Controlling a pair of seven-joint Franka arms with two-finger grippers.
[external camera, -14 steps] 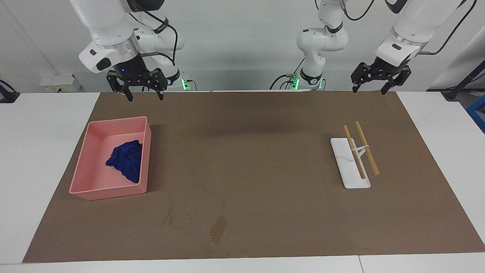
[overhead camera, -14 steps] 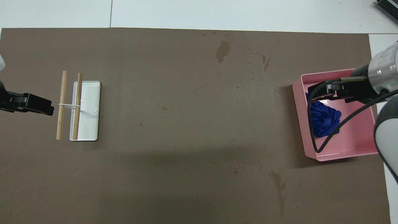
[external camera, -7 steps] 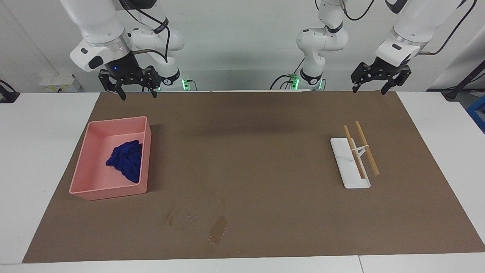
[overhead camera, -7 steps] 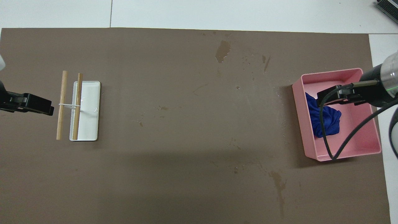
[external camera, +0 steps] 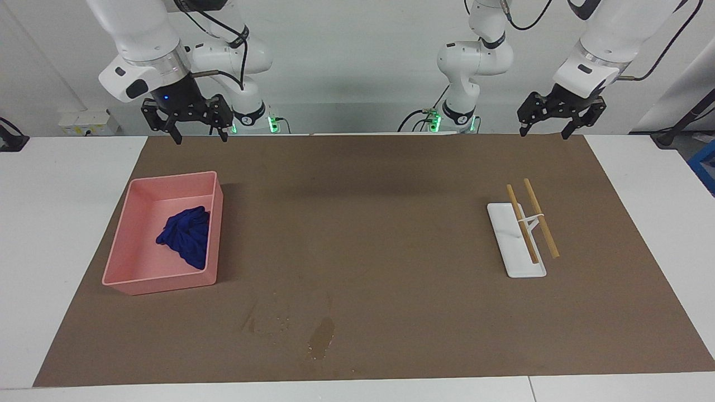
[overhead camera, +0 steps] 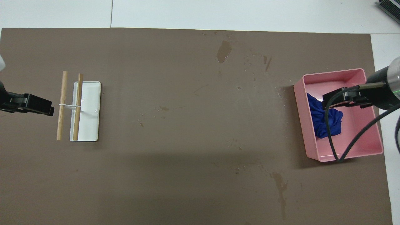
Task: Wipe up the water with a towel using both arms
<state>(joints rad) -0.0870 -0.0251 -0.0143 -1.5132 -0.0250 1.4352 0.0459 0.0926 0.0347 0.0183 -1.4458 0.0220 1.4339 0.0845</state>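
Jaws spread, both grippers: right gripper (external camera: 197, 133) above pink tub (external camera: 120, 262), left gripper (external camera: 544, 129) above brown mat (external camera: 380, 223); white table (external camera: 61, 190).

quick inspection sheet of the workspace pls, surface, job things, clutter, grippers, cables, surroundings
surface: brown mat on a white table.
job's things: blue towel bunched in the pink tub; water on the mat, farther from the robots than the tub.
clutter: white tray with two wooden sticks across it.
grippers: right gripper open, raised over the mat's edge; left gripper open, raised, waiting.
cables: black cable hangs over the tub.
surroundings: white wall.
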